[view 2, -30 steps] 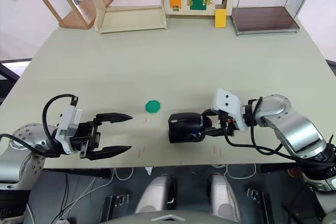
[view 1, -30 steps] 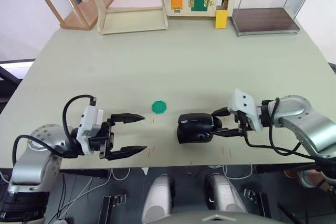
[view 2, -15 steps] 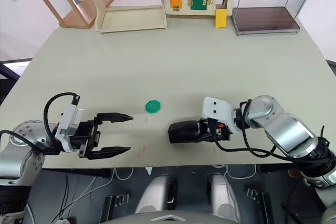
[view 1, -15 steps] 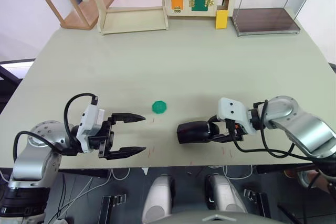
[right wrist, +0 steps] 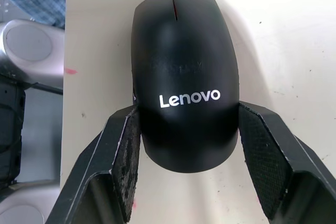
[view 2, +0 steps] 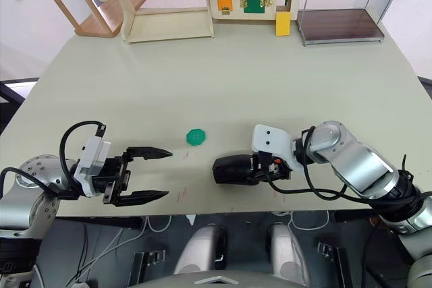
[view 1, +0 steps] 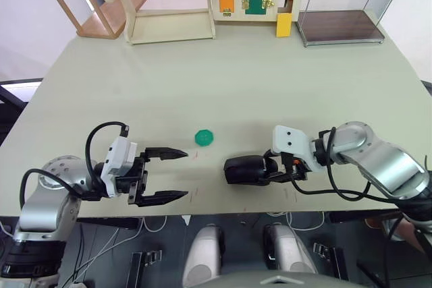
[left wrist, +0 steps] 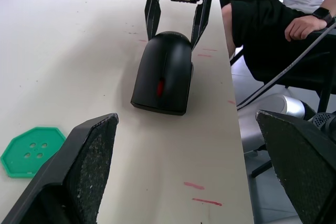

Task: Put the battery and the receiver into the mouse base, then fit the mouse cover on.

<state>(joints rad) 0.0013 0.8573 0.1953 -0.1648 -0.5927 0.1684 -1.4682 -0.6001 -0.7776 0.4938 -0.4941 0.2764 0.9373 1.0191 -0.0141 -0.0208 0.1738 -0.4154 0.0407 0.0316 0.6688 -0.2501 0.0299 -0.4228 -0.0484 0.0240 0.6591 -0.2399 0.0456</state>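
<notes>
Near the front edge of the desk [view 1: 283, 79], slightly right of its middle: the mouse cover [view 1: 246, 170], seated over the base as one closed black mouse, tilted with its rear end raised off the surface, nose toward the left claw. Around its rear end, the right gripper [right wrist: 184, 174], fingers [right wrist: 126, 150] closed on the shell, one pad at each flank; from the right wrist view both pads look to be touching, so a clamp rather than mere bracketing. Further left along the same front edge, the left gripper [view 1: 167, 175], wide open, holding nothing, well apart from the mouse. Between the two, a little further back, a green octagonal disc [view 1: 204, 138]. Battery and receiver not visible, presumably inside. Handling, as a judgement: light, rigid, glossy and curved, so likely slippery under the pads and prone to squirting forward if squeezed on the rounded tail. Better hold across the straighter side walls near mid-length, low down, with moderate pressure. Cover possibly only clipped on, so no lifting by the top shell alone.
</notes>
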